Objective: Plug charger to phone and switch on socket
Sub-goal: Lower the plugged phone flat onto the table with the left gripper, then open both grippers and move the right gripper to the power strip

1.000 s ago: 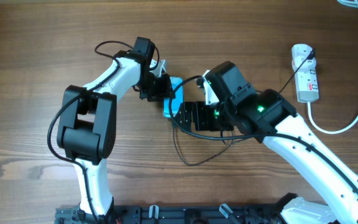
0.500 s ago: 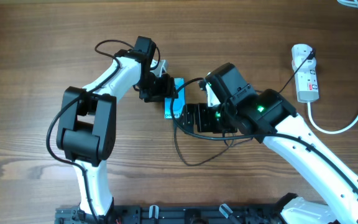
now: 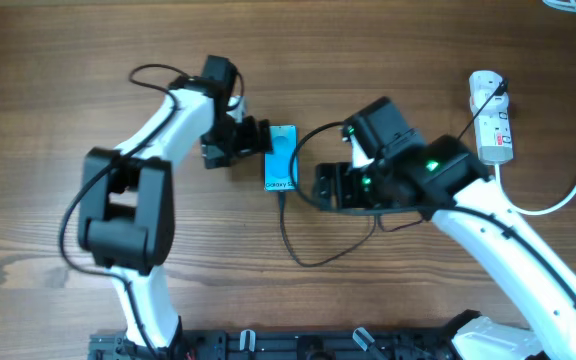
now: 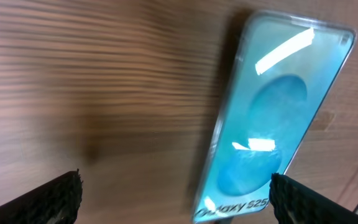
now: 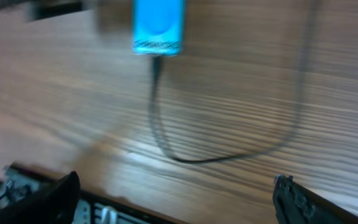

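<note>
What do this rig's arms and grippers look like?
The left arm and right arm have white rounded link shells, black joint housings and thin black cables looped alongside. The left gripper and right gripper are black, with knurled-looking fingers. The right arm carries green lights.

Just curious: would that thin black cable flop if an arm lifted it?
Probably floppy: the charger lies in a loose loop. It looks light. A tug might drag the phone, since its tip seems plugged in.

in the right wrist view the phone (image 5: 158, 25) is blurred, cut off at the top.
</note>
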